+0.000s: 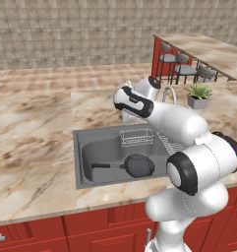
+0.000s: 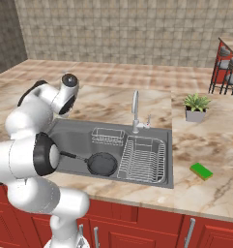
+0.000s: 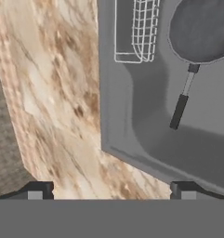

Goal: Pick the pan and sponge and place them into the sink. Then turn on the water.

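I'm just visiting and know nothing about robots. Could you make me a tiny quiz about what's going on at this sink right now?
1. True or false: the pan already lies inside the sink.
2. Where is the sponge? A) in the sink B) on the counter, right of the draining rack C) held by the gripper
3. Fill in: the gripper's jaws stand ____, holding nothing.

Key
1. True. The pan rests on the basin floor, its handle pointing away from the rack.
2. B. The green sponge lies on the marble counter, in front of the potted plant.
3. Open. The two fingertips stand wide apart in the hand view.
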